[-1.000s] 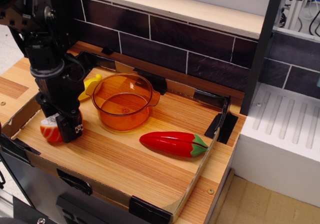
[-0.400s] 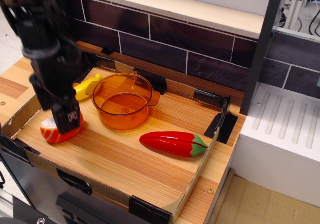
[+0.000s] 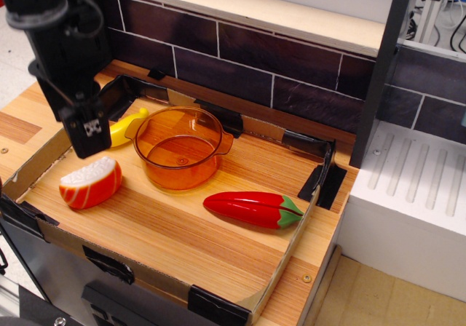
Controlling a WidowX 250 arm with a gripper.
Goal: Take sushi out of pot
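Jaw state can't be read: the gripper (image 3: 89, 138) shows only as one dark block with a small white marking, nothing held in it. It hangs at the far left, above the tray floor and clear of the toys.

Just below it, the sushi (image 3: 90, 183) lies on the wooden tray (image 3: 182, 246) near the front-left corner, outside the pot and not touching it. Small wedge, glossy orange-red body with pale streaks, white ridged top facing up and slightly tilted.

Behind it, a yellow banana toy (image 3: 128, 126) sticks out from behind the gripper; its far end is next to the pot rim, contact unclear.

The pot (image 3: 179, 149) sits upright left of tray centre: transparent orange, flared rim, small tab on the right side. Inside shows only its orange bottom.

Right of the pot and nearer the front, the red chili pepper (image 3: 253, 209) lies on its side, green stem end pointing right, apart from the pot.
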